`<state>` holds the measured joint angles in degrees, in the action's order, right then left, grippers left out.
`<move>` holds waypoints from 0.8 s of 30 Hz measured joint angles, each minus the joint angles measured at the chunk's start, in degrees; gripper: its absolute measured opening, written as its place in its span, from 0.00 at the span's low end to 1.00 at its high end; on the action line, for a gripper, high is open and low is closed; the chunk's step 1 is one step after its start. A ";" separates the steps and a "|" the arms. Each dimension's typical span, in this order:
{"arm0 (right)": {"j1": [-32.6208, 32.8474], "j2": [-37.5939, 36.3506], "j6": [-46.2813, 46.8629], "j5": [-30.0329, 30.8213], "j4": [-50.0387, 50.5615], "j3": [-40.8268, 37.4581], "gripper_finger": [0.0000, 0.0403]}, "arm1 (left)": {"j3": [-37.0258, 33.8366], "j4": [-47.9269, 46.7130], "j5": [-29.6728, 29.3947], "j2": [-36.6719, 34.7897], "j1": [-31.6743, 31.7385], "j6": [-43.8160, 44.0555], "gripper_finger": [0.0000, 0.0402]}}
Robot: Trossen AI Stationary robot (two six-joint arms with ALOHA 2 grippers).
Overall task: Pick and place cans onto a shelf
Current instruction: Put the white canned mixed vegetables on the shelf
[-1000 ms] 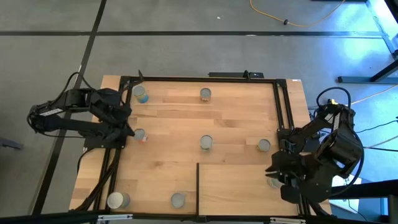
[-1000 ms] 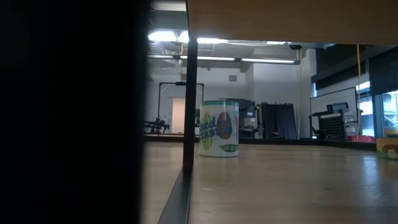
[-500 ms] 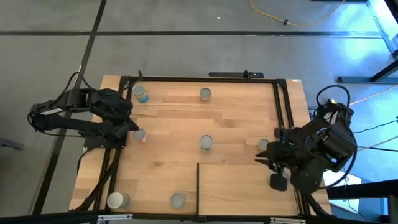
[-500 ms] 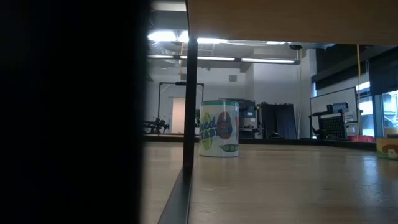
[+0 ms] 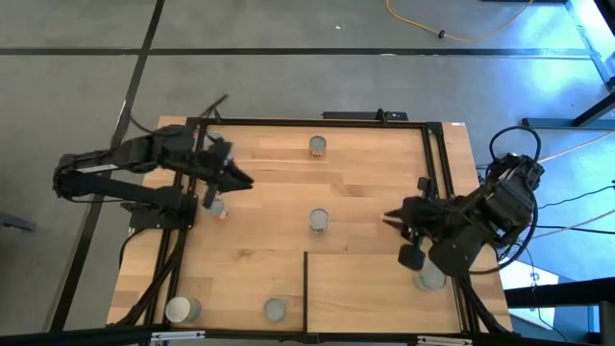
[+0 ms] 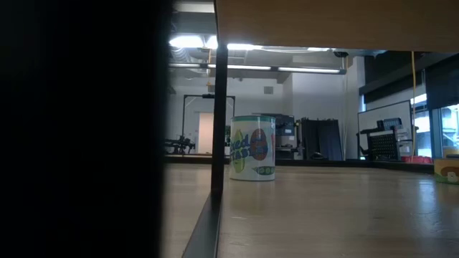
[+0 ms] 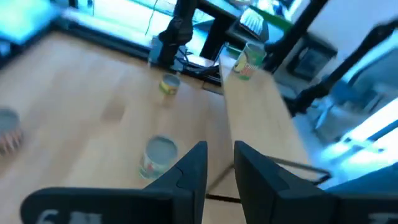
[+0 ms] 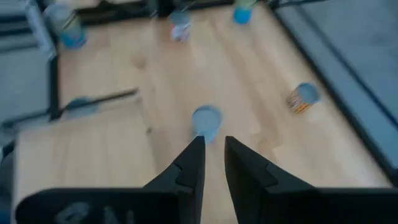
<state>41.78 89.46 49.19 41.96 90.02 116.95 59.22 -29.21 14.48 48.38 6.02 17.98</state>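
Standing upright: green-topped can (image 6: pixel 252 148), colourful label

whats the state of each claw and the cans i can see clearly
left claw, open, empty
right claw, open, empty
middle can, upright on table
far can, upright on table
near can, upright on table
right can, on shelf, partly hidden by the right arm

Table (image 5: pixel 365 183) – pale planked wood, matt; cans (image 5: pixel 318 220) – dull metal tops, glossy printed labels.
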 joint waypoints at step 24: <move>-6.93 -0.53 -0.07 4.54 0.00 -0.02 0.16 | 0.00 18.10 -2.21 36.73 3.28 -4.88 0.18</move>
<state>34.86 88.92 49.12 46.50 90.02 116.92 59.22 -11.11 12.27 85.12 9.30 13.09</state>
